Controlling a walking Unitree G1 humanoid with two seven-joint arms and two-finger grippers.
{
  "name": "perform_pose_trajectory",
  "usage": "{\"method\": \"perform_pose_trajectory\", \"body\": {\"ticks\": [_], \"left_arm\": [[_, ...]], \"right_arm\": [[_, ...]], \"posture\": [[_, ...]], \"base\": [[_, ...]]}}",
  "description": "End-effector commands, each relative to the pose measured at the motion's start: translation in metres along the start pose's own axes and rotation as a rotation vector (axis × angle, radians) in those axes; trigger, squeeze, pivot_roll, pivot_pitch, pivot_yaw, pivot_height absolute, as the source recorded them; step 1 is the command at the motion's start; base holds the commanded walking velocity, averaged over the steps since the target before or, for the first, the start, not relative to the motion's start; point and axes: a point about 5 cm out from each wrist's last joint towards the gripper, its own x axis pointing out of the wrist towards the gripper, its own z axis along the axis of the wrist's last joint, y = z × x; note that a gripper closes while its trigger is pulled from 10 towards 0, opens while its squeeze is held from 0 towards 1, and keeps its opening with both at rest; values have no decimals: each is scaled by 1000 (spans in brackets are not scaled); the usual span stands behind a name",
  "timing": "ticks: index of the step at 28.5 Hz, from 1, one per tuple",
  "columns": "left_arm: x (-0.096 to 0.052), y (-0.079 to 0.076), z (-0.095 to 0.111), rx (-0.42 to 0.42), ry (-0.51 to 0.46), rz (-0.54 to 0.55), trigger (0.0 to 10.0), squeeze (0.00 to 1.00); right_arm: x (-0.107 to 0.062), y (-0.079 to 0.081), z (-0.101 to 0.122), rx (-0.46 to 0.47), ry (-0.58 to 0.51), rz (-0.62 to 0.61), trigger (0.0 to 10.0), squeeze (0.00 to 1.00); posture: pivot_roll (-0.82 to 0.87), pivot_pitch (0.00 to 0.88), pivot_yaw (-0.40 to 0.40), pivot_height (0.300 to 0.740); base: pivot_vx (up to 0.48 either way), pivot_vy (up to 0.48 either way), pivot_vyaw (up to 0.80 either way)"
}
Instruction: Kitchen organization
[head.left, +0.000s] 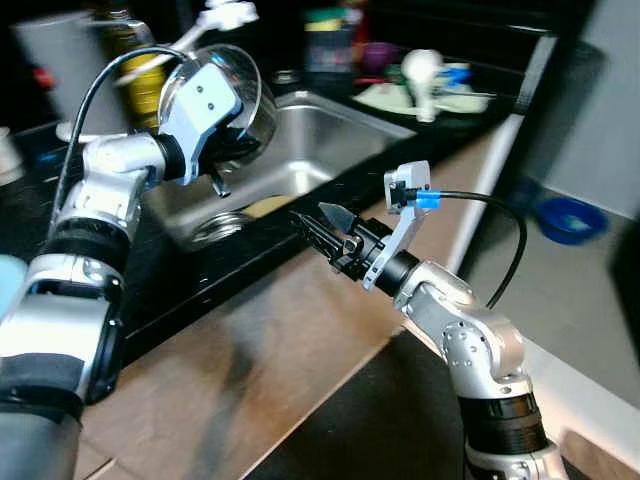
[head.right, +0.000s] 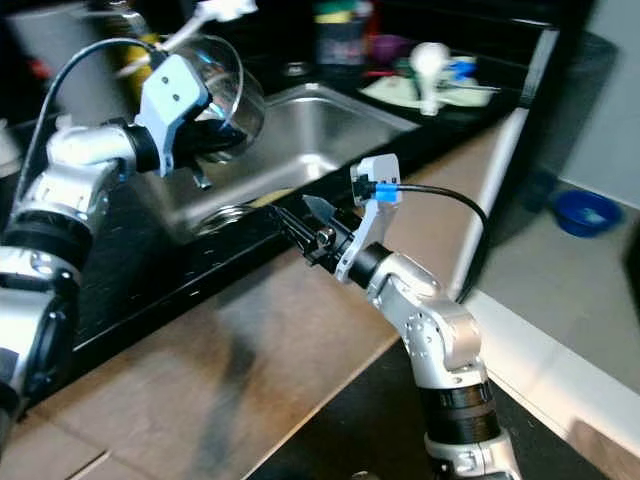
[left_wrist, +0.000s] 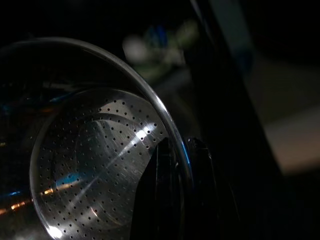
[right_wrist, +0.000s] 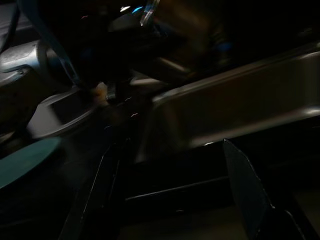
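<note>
- Black glossy countertop runs across the scene, with a stainless steel sink basin set into it; a brown cabinet front lies below the counter edge, and a grey floor stretches off on the robot's right.
- At the back of the counter, blurred, stand a white mushroom-shaped object on a pale cloth, a dark container with a green and yellow lid and a grey cylindrical canister.
- On the floor at the far right sits a blue round bowl.
- Raised over the left end of the sink, the left gripper holds a shiny round perforated metal colander by its rim.
- From the left wrist view, one black finger sits inside the rim and the other outside, so the jaws are clamped narrowly on the colander's edge; the colander's holed inner face catches the light.
- The colander is tipped on its side, above the basin and clear of the counter.
- The right gripper reaches forward at the counter's front edge, just before the sink, near the metal dishes in it.
- Its two black fingers stand spread apart with nothing between them, as the right wrist view also shows.
- A black cable with a blue plug loops from the right wrist.
</note>
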Motion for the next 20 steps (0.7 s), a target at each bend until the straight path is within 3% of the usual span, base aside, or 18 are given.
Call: {"method": "perform_pose_trajectory", "body": {"ticks": [1, 7, 13, 14, 20], "left_arm": [[-8, 10, 2, -60, -50, 145, 10000, 0], [-17, 0, -3, -155, -91, 297, 10000, 0], [-25, -7, -6, -192, -99, 370, 10000, 0], [-32, -11, -9, -237, -103, 451, 10000, 0], [-35, -25, -13, -277, -86, 456, 10000, 0]], "right_arm": [[4, 2, 0, -1, -4, 14, 10000, 0], [5, 1, 0, -4, -9, 15, 10000, 0], [6, 2, 0, -4, -10, 20, 10000, 0], [7, 2, -1, -6, -10, 24, 10000, 0], [9, 2, -1, -8, -13, 31, 10000, 0]], "posture": [[-11, 0, 51, 740], [-5, 0, 46, 740], [-1, 0, 44, 740], [2, 0, 44, 740], [4, 0, 38, 740]], "base": [[0, 0, 0], [0, 0, 0], [0, 0, 0], [0, 0, 0], [0, 0, 0]]}}
